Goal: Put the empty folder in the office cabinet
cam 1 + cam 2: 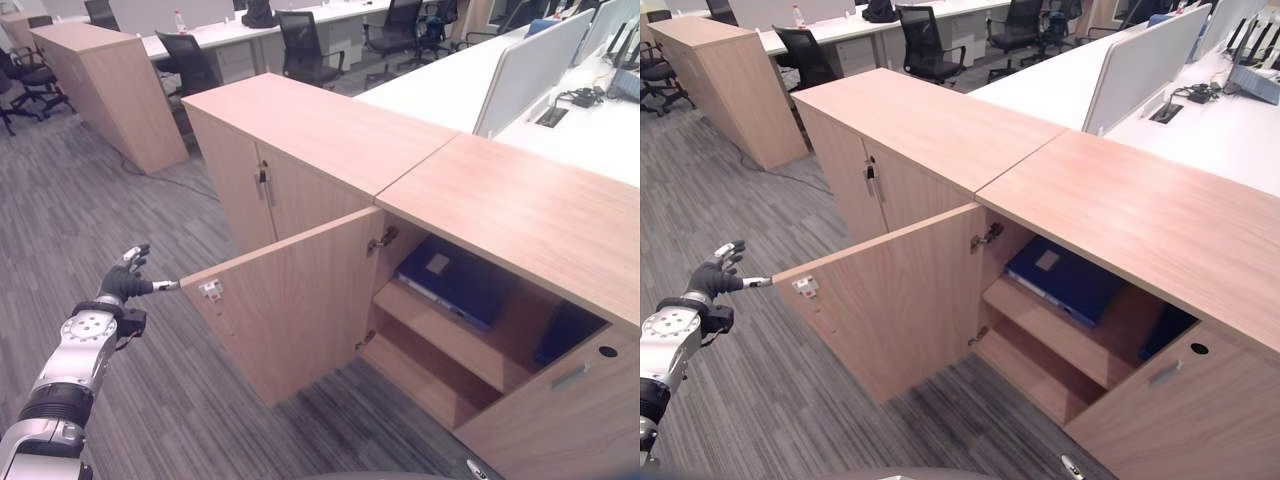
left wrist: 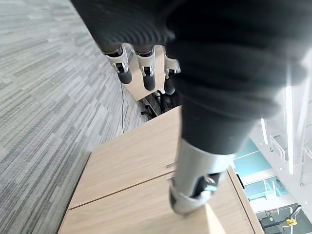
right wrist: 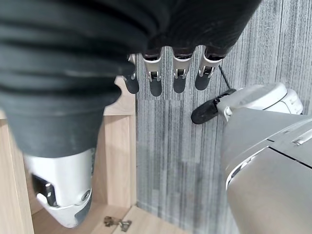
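Lying flat on the cabinet shelf, blue folder.

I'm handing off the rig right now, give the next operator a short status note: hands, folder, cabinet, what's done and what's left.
Left hand: fingers open, at the outer edge of the open cabinet door.
Right hand: open, holding nothing, hanging over the floor.
Blue folder: lying on the upper shelf inside the cabinet.
Done: folder in.
Left: probably close the door.
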